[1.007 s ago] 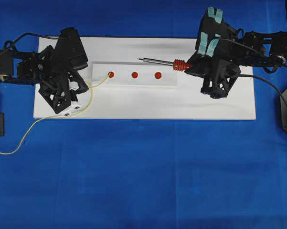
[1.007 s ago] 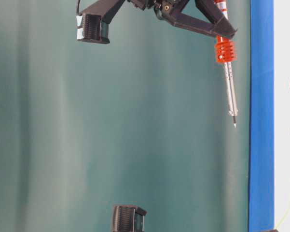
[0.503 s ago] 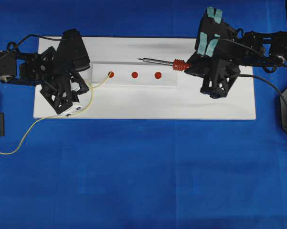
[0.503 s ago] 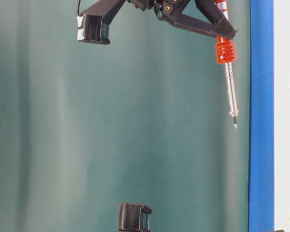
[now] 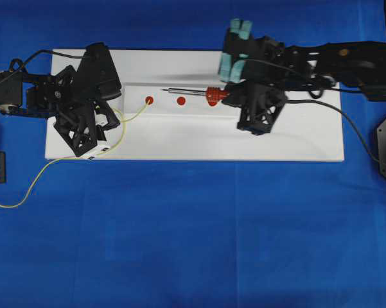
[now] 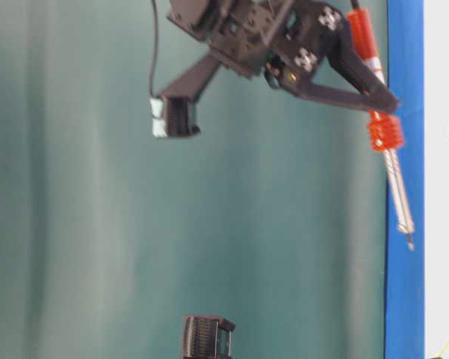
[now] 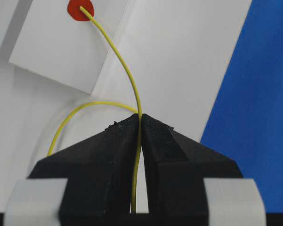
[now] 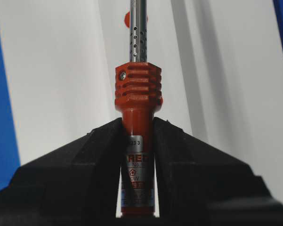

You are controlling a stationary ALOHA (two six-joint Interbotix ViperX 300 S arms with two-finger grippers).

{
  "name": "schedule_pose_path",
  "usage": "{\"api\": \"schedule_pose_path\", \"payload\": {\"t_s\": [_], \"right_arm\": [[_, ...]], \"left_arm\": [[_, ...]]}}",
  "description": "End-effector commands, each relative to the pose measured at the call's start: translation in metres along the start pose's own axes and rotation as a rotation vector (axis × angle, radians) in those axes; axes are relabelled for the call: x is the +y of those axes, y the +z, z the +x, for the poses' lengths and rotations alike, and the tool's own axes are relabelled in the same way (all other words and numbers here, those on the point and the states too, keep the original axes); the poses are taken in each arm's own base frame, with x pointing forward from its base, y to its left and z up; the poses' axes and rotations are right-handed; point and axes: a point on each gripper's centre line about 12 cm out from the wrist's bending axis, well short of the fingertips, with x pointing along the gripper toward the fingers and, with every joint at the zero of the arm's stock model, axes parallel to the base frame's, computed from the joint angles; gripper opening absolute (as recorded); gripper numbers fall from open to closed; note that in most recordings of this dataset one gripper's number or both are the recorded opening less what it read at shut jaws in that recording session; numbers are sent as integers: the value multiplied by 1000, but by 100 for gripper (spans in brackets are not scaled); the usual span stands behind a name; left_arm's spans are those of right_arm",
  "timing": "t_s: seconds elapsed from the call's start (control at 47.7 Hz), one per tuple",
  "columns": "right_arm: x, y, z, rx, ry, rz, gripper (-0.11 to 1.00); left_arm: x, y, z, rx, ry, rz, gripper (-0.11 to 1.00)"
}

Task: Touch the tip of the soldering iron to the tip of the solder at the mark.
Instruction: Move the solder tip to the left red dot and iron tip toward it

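Note:
My left gripper [image 7: 140, 118] is shut on the thin yellow solder [image 7: 125, 66], whose tip rests on the left red mark [image 7: 77, 9]. Seen from overhead, that gripper [image 5: 114, 118] sits just left of the mark [image 5: 149, 100], and the solder [image 5: 51, 162] trails off to the left. My right gripper [image 8: 138, 128] is shut on the red handle of the soldering iron [image 8: 138, 87]. In the overhead view the right gripper [image 5: 236, 96] holds the soldering iron [image 5: 213, 95] pointing left. Its tip hangs above the strip, between the left and middle marks and apart from the solder's tip.
The marks lie on a raised white strip [image 5: 180, 110] set on a white board [image 5: 295, 138] over blue cloth. The iron's collar covers the right mark from above. The iron's black cord [image 5: 347, 122] runs off to the right. At table level the iron [image 6: 398, 196] slants down towards the board.
My right arm has carried the iron left and lower; its tip has passed the middle mark and is closer to the left mark. The left gripper and the solder have barely moved.

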Motion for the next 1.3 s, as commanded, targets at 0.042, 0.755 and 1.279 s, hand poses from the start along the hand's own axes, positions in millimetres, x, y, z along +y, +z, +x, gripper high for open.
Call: {"api": "schedule_pose_path", "payload": {"t_s": [0.042,0.755,1.279], "right_arm": [[6,17,5,-26,5,-26,6],[8,13,27,21,0,-46,6],[9,13,27,21,1,-49,6]], "left_arm": [[-2,6,-3,-23,-8,6,1],[-2,4,-4,-19,-6,7,1],[-2,4,-4,-20,-7,7,1]]}}
